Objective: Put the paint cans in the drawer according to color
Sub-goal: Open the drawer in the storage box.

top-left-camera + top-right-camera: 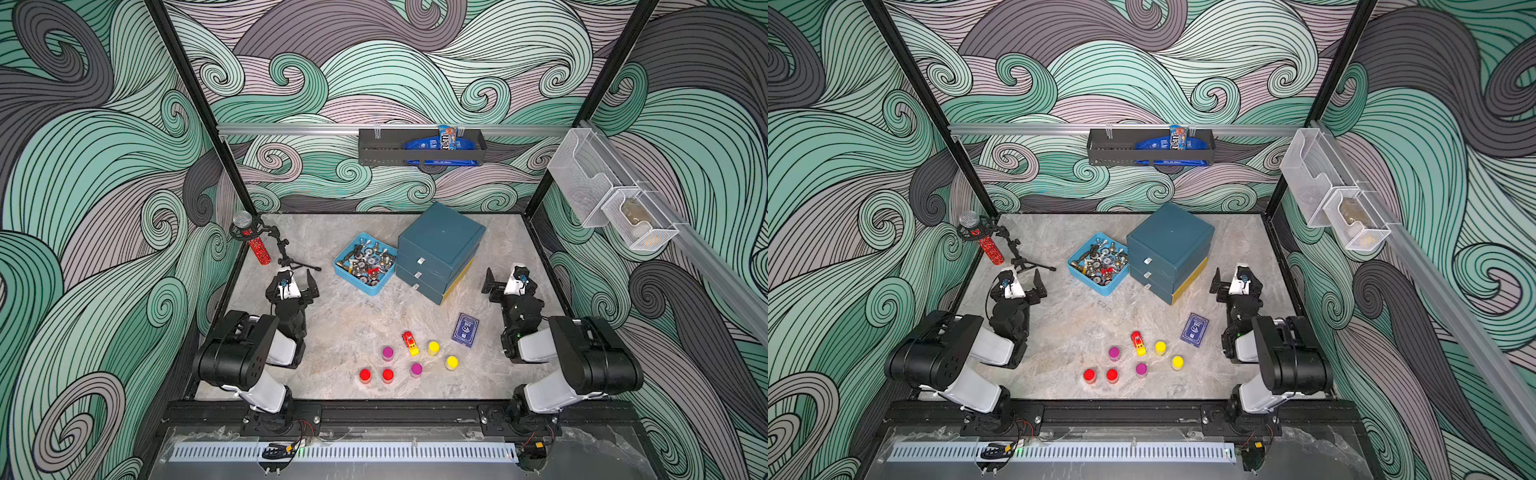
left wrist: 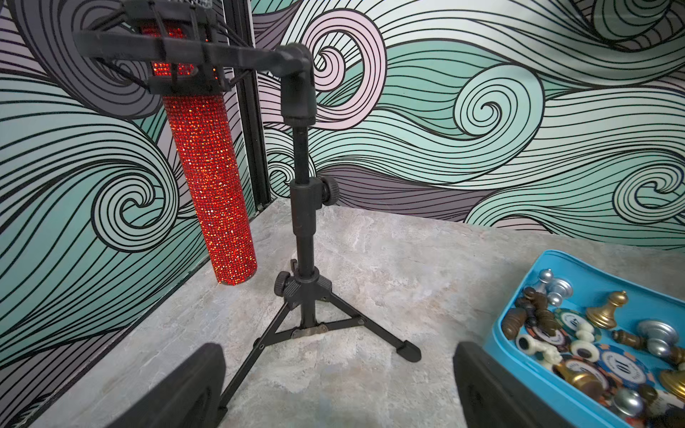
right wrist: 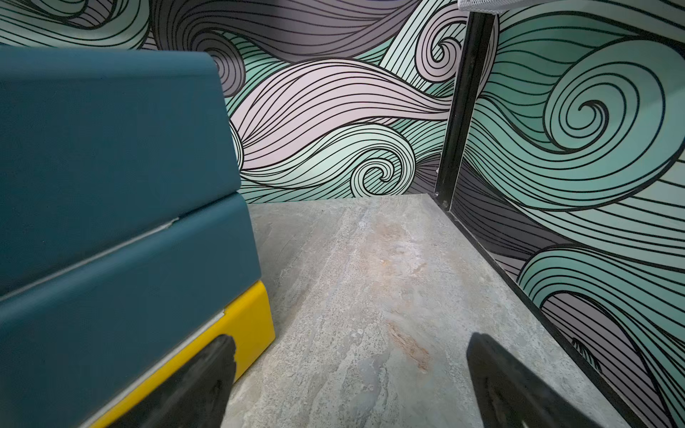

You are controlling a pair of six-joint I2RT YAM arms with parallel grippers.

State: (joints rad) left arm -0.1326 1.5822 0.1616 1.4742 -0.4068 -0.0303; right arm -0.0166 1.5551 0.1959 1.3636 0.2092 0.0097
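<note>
Near the front of the grey marbled table [image 1: 353, 324] stand six tiny round paint cans [image 1: 387, 375] with red, yellow and magenta lids, well apart from the dark teal three-drawer unit [image 1: 440, 249], all drawers shut. Left gripper [image 2: 339, 387] and right gripper [image 3: 352, 383] hang spread wide, empty. Likely trouble: the red-and-yellow toy car [image 1: 410, 343] beside a yellow can gets knocked, or the small white pull tabs [image 1: 420, 261] slip from the jaws.
</note>
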